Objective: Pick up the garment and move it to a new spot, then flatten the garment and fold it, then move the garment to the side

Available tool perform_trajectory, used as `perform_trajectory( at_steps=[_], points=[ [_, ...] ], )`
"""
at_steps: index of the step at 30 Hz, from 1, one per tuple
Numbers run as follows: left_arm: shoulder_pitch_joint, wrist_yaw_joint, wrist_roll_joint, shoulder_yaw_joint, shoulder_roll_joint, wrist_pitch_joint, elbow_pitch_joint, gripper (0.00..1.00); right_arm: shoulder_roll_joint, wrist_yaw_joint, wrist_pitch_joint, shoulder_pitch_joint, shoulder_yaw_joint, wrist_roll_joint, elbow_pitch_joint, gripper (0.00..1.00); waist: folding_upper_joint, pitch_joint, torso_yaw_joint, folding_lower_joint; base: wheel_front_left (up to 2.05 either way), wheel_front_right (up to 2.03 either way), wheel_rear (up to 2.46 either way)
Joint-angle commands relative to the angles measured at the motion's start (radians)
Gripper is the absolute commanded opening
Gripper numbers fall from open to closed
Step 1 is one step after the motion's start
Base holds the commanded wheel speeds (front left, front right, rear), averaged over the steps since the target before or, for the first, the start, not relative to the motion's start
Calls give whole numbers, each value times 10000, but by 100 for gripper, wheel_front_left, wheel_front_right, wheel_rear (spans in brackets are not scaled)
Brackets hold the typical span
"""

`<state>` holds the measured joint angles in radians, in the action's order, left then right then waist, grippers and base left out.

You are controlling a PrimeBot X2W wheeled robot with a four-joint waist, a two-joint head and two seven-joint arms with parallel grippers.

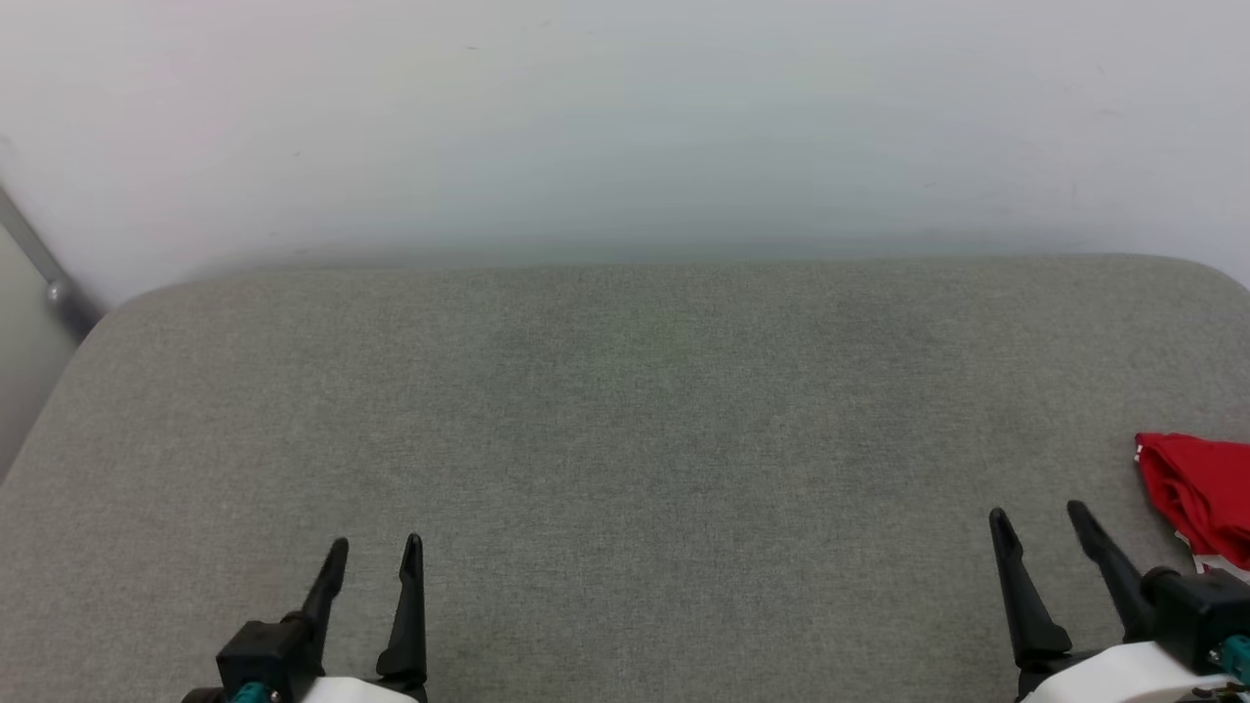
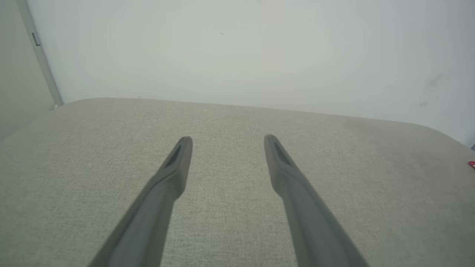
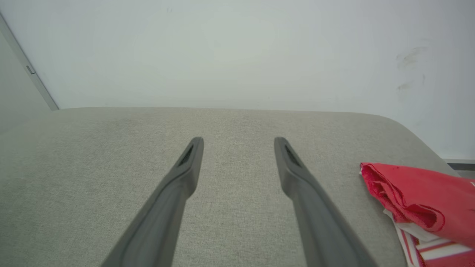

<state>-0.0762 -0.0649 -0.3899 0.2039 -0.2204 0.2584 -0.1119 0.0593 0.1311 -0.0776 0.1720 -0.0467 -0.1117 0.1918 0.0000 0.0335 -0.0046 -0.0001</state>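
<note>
**Both grippers wide and empty — garment at the right edge of the surface**

We find the left gripper (image 1: 376,540) and the right gripper (image 1: 1035,509) with fingers spread apart, holding nothing, poised over the grey padded surface (image 1: 625,410). The garment (image 1: 1206,498) lies in a layered red heap with striped white trim beneath it, just beside the right gripper and partly cut off by the view's edge. We judge that this layout fits two stages — a garment waiting to be lifted, or one folded and set aside. The visible part does not settle how neat the folds are. Should a grasp be called for, the right arm is the nearer. As to containers, we can report only the surface itself, which carries the garment.
</note>
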Motion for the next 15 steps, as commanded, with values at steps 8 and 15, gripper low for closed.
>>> perform_trajectory(
  at_steps=[8, 15],
  points=[
    [-18, 115, -717, -110, 193, -212, -310, 0, 15, 2, 30, -63, 39, -906, -460, 0, 0, -12, 2, 1, 0, 0, 0],
    [187, 298, -1860, -400, 322, -546, -428, 0, 85, 1, 51, -366, 48, -2376, -863, 0, 0, -32, 4, 1, 0, 0, 0]
  ],
)
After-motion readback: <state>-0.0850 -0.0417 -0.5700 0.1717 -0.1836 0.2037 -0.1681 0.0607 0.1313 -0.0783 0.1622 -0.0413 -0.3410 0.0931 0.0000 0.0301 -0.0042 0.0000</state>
